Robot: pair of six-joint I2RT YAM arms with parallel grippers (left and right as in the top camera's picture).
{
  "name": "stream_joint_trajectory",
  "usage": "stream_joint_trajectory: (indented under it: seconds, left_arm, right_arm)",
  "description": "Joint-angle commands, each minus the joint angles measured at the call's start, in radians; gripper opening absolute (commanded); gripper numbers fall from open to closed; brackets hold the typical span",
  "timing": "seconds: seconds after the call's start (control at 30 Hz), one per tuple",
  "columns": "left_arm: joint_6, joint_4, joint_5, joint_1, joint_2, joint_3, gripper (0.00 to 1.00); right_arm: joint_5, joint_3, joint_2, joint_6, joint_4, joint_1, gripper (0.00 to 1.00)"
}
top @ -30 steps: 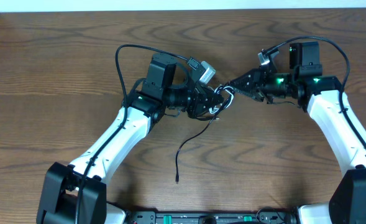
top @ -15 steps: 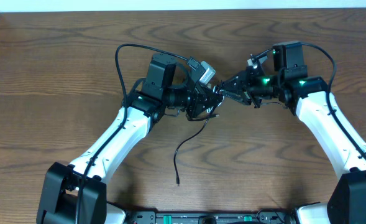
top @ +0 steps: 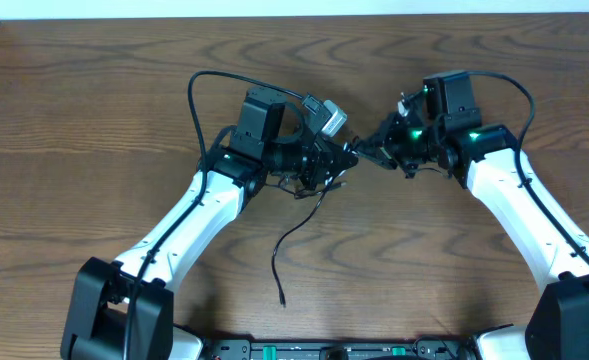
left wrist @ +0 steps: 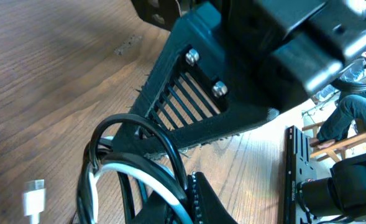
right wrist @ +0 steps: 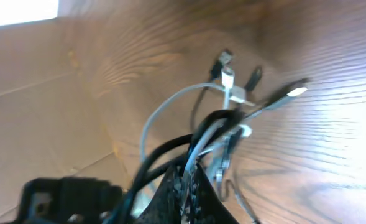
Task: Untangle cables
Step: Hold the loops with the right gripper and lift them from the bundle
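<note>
The black and white cables form a small knot (top: 342, 168) between my two grippers at the table's middle. The black cable's free tail (top: 292, 235) trails down to a plug near the front. My left gripper (top: 334, 160) is shut on the looped cables; the left wrist view shows the black cable (left wrist: 164, 140) and white cable (left wrist: 139, 171) running into its jaws (left wrist: 184, 194). My right gripper (top: 367, 152) meets it tip to tip. In the right wrist view it (right wrist: 189, 177) is shut on the white cable (right wrist: 164, 106), with black loops (right wrist: 158, 155) beside it and white plugs (right wrist: 229, 79) dangling beyond.
Brown wooden table (top: 74, 120) stretches all round, ending at a white strip (top: 294, 8) at the far edge. A thicker black arm wire (top: 196, 100) arcs over the left arm. A loose white plug (left wrist: 33, 194) hangs in the air near the left gripper.
My right gripper has moved left up to the left gripper and closed on the knot. The black tail has shifted slightly left. The left gripper stays shut.
</note>
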Motion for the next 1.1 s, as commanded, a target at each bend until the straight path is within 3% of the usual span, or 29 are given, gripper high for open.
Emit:
stream_joint_trajectory:
  seconds: [0.0, 0.2, 0.43, 0.53, 0.73, 0.8, 0.87, 1.07]
  left_arm:
    - [0.018, 0.026, 0.034, -0.001, -0.013, 0.013, 0.07]
    - [0.017, 0.027, 0.034, -0.001, -0.013, 0.013, 0.07]
    - [-0.040, 0.029, 0.034, 0.011, -0.013, 0.013, 0.07]
    - [-0.161, 0.041, 0.033, 0.024, -0.013, 0.013, 0.08]
    - [-0.482, 0.106, -0.070, 0.057, -0.013, 0.013, 0.07]
    - [-0.574, 0.142, -0.071, 0.065, -0.013, 0.013, 0.07]
    - [-0.659, 0.180, -0.071, 0.069, -0.013, 0.013, 0.07]
    - [-0.728, 0.235, -0.071, 0.069, -0.013, 0.013, 0.07]
  right_arm:
    - [0.167, -0.015, 0.005, -0.006, -0.059, 0.013, 0.01]
    - [0.187, -0.091, 0.005, -0.010, -0.021, 0.009, 0.01]
    - [0.113, -0.104, 0.005, -0.136, -0.033, -0.095, 0.01]
    - [-0.050, -0.104, 0.005, -0.323, -0.002, -0.105, 0.02]
    - [-0.270, -0.104, 0.005, -0.556, 0.022, -0.106, 0.24]
    - [-0.299, -0.104, 0.005, -0.563, 0.051, -0.105, 0.38]
    - [-0.338, -0.104, 0.005, -0.561, 0.094, -0.105, 0.43]
    - [-0.348, -0.118, 0.006, -0.371, 0.247, -0.105, 0.39]
